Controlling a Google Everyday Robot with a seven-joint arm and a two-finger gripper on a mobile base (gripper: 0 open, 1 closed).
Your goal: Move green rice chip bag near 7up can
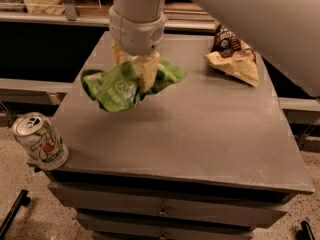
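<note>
The one camera is looking obliquely down from above the near edge of the flat grey cabinet top (200, 129), facing the dark shelving along the top of the frame. It is sitting close: the cabinet top is filling most of the picture, and the pale rounded robot arm (260, 19) is crossing the upper right corner, large and near. The two-finger gripper (137, 76) is hanging at upper left of centre, clamping the crinkly bright-green foil snack bag (112, 89); the silver-white aluminium can (40, 141) is standing at lower left.

can (41, 143): green lettering, unreadable
green bag (114, 88): pale print, unreadable
brown bag (232, 56): round emblem, unreadable
gripper (143, 78): just left of centre, clamped on green bag
</note>
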